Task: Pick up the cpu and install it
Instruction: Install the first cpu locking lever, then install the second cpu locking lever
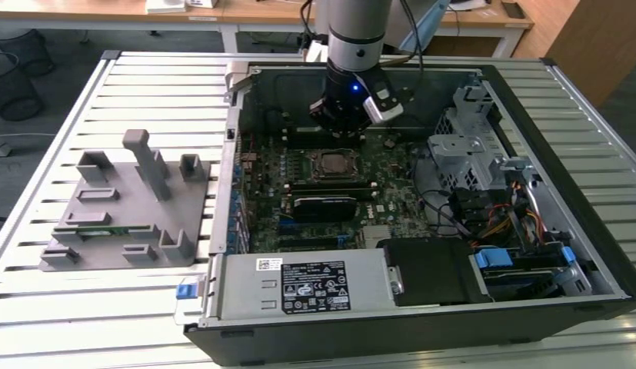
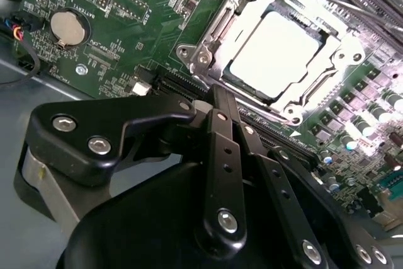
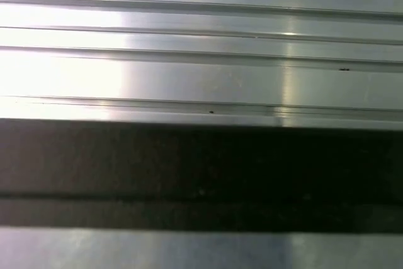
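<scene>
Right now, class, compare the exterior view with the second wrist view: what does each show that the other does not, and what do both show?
Exterior view alone: the whole open computer case on the slatted table, a grey holder beside the case on the exterior view's left, and the arm reaching down into the case.

Second wrist view alone: a round coin battery on the board, and the screws of the gripper's black linkage.

Both: the cpu lying in its socket on the green motherboard, and the gripper above the board.
</scene>
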Action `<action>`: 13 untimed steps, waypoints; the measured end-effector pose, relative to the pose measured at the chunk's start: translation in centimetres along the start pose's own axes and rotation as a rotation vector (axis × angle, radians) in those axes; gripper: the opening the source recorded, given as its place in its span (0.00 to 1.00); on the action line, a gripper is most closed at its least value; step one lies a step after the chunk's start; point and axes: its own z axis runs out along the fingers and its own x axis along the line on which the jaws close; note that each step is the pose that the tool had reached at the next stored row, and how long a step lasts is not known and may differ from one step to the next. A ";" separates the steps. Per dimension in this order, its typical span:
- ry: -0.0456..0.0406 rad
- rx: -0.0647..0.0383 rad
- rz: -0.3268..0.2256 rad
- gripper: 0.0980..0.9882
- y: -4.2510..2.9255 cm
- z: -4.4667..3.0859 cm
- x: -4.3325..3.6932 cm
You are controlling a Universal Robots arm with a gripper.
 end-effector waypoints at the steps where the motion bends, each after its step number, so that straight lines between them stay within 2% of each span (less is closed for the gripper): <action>1: 0.0000 0.000 0.000 0.01 -0.06 0.00 0.00; 13: 0.0001 -0.003 0.000 0.01 -0.52 -0.02 -0.02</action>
